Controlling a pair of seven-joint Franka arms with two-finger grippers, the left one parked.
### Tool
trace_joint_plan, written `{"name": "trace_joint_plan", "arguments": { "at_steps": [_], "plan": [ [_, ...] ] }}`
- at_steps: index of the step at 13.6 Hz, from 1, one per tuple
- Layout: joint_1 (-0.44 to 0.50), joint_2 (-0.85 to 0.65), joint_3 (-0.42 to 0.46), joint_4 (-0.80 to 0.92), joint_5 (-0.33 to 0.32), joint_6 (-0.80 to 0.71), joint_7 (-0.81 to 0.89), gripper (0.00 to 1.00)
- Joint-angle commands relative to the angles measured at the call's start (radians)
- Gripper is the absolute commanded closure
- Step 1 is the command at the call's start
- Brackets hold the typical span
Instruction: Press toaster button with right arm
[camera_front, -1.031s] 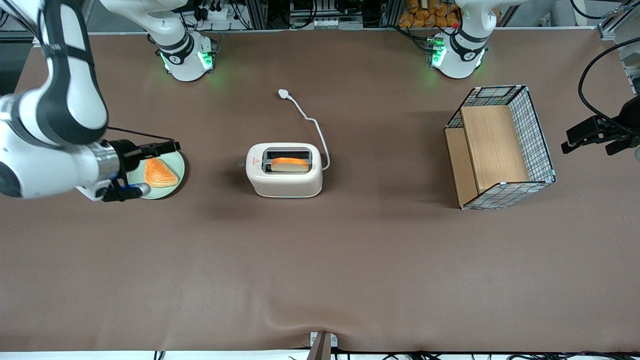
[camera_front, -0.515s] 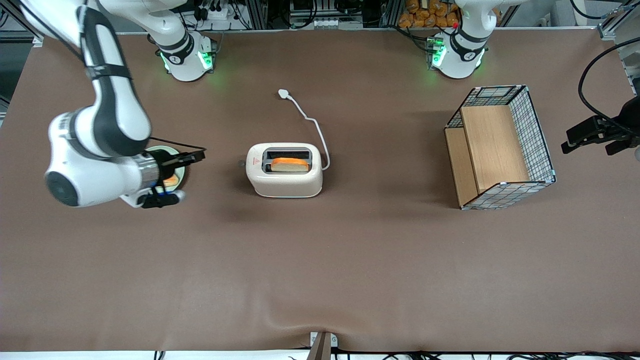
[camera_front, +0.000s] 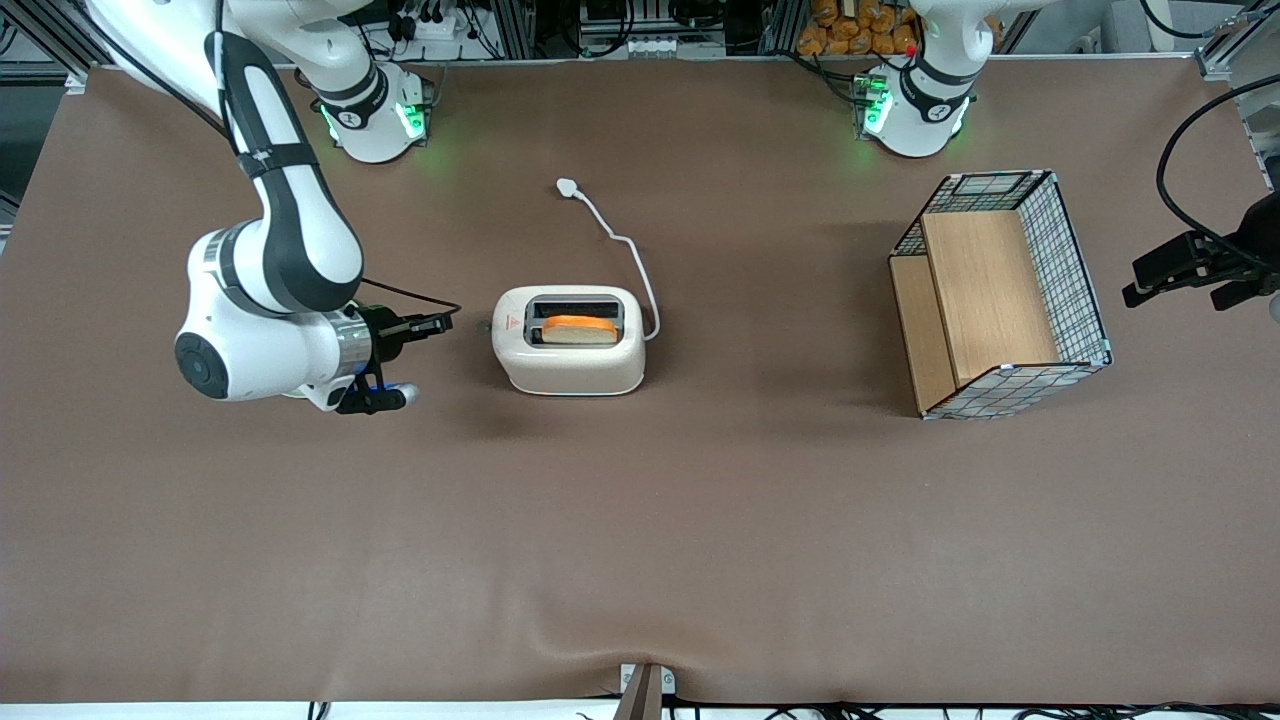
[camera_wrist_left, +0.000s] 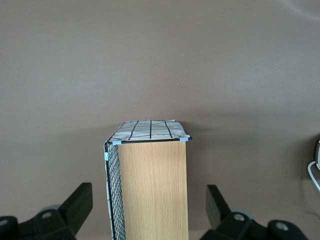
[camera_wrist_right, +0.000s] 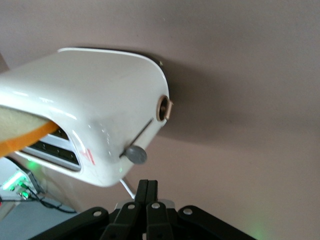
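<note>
The toaster button (camera_wrist_right: 136, 154) sat on the toaster's (camera_front: 570, 341) end facing the working arm, near the table's (camera_front: 640, 520) middle. The gripper (camera_front: 440, 322) hovered just beside that end, apart from it, fingers clenched together. A bread slice (camera_front: 579, 329) stood in the slot nearer the front camera.

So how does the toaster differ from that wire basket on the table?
The toaster is white, rounded and solid; the wire basket is a boxy black-and-white grid with wood panels. The toaster holds a bread slice in one slot; the basket holds nothing visible. The gripper is beside the toaster, fingers shut, facing its button; the basket lies toward the parked arm's end. Both rest on the brown table.
</note>
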Motion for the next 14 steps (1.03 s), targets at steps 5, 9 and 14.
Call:
{"name": "trace_joint_plan", "arguments": {
  "at_steps": [5, 9, 14],
  "plan": [
    [0.065, -0.067, -0.007, -0.163, 0.098, 0.149, -0.008, 1.0],
    [0.068, -0.056, -0.007, -0.171, 0.104, 0.172, -0.01, 1.0],
    [0.057, -0.04, -0.006, -0.173, 0.11, 0.18, -0.023, 1.0]
  ]
}}
